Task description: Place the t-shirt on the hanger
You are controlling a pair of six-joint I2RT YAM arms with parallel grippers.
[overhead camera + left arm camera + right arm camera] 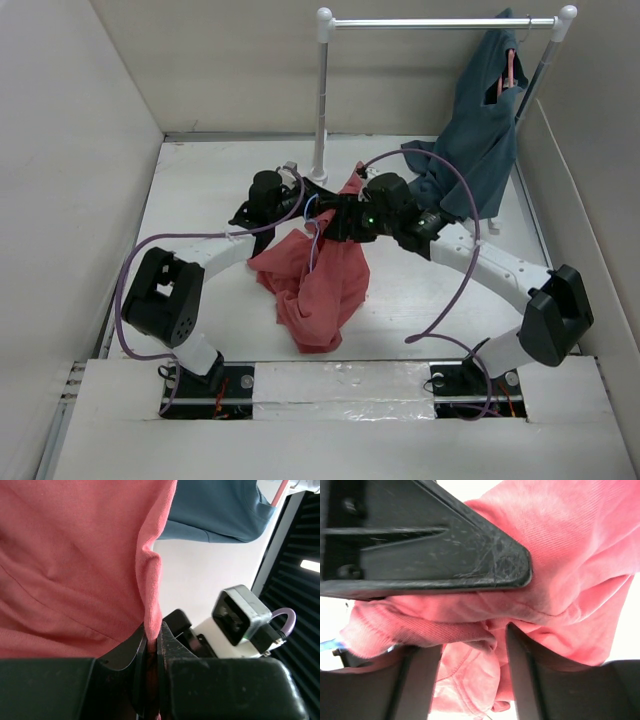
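- Left pincer (152,647) is clenched on a fold of the t-shirt (75,560); the hem edge runs straight down into the pressed-together fingers (172,645).
- Right pincer (515,605) is open, with t-shirt cloth loose between its two fingers.
- In the top view both pincers meet mid-tabletop, the left (303,208) just beside the right (345,218), each at the shirt's top edge.
- Shirt is coral-red and held up at its top. The rest hangs and piles in a crumpled heap toward the near side, touching the tabletop (200,200).
- A thin pale-blue wire of the hanger (311,235) shows against the cloth between the pincers; its shape is mostly hidden.
- Far right: a dark teal garment (480,130) hangs on a pink hanger (511,68) from the rail (440,22). Its lower end reaches the tabletop.
- The left wrist view shows the teal garment behind the shirt and the right arm's wrist camera (235,615) close by.
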